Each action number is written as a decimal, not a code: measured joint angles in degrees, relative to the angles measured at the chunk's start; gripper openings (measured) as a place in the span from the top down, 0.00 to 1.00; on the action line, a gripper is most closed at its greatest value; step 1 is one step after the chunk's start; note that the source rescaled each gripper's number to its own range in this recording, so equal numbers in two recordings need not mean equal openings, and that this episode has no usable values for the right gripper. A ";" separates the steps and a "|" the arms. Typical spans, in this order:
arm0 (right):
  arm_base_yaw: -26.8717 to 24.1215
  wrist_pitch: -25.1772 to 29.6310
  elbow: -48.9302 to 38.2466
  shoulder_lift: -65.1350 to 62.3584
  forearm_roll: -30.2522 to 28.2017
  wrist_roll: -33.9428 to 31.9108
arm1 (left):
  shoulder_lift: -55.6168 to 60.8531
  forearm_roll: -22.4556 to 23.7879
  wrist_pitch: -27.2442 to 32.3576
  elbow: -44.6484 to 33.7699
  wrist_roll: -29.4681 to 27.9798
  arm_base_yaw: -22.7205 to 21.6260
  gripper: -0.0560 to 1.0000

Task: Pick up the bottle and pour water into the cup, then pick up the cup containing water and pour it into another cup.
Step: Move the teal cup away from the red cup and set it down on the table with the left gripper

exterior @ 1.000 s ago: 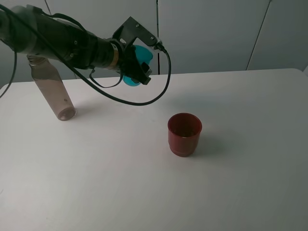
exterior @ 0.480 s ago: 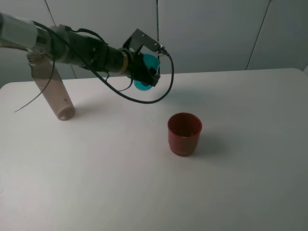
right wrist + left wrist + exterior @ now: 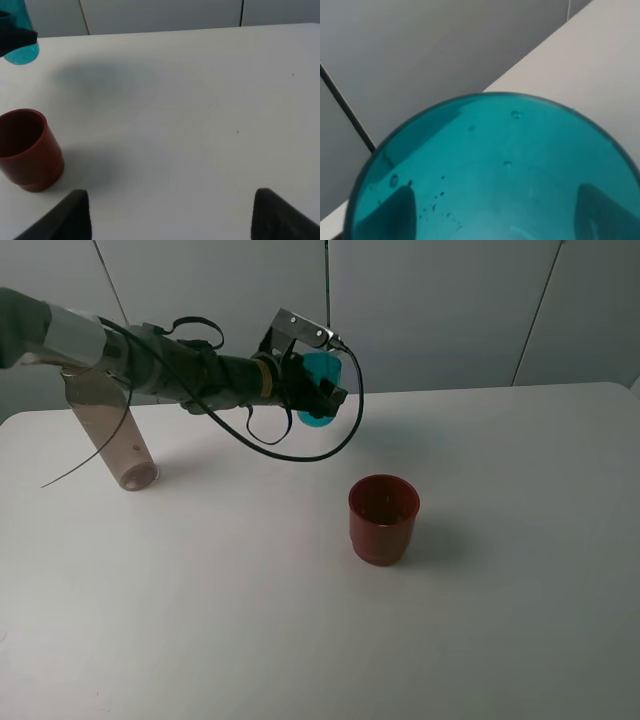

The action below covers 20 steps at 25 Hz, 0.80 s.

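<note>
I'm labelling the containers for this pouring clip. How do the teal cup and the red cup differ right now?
The teal cup is translucent; the red cup is opaque. The teal cup is held above the table by the left gripper; the red cup stands upright on the table, untouched. The teal cup looks narrower than the red cup. Both are plastic-looking, handleless tumblers.

Soft even overhead light, faint shadow beside red cup, teal cup perhaps slightly blurred close-up

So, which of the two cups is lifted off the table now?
The translucent teal tumbler, held in the left pincer; the dark red cup stands on the table.
</note>
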<state>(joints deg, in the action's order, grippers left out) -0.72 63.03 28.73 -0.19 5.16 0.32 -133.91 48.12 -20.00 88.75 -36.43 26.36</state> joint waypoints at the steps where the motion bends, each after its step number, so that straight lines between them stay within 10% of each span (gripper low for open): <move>1: 0.00 0.00 0.00 0.00 0.00 0.00 | -0.59 -1.28 -0.80 0.00 0.85 0.00 0.85; 20: 0.00 0.00 0.00 0.00 0.00 -0.32 | -6.19 -7.84 -6.54 0.04 3.64 0.00 0.85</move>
<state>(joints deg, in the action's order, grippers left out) -0.72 63.03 28.73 -0.19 5.16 0.00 -140.10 40.28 -26.54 88.79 -32.79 26.36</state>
